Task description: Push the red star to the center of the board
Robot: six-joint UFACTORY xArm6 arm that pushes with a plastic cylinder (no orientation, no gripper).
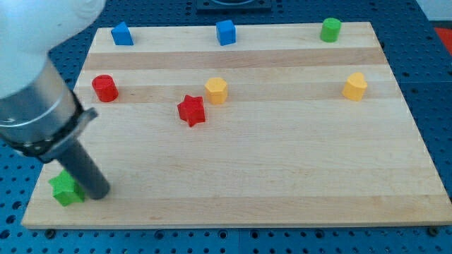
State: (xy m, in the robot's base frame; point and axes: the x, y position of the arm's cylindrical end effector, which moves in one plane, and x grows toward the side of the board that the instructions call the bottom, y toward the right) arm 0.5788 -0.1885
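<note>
The red star (191, 110) lies on the wooden board (282, 162), left of the middle and a little toward the view's top. A yellow hexagon block (216, 90) sits just to its upper right, close but apart. My tip (98, 192) is at the board's lower left, far from the red star, down and to the left of it. The tip stands right beside a green star block (66, 188), on its right side, touching or nearly so.
A red cylinder (104, 88) stands at the left. Along the top edge are a blue block (122, 34), a blue cube (225, 32) and a green cylinder (330, 29). A yellow block (355, 86) sits at the right.
</note>
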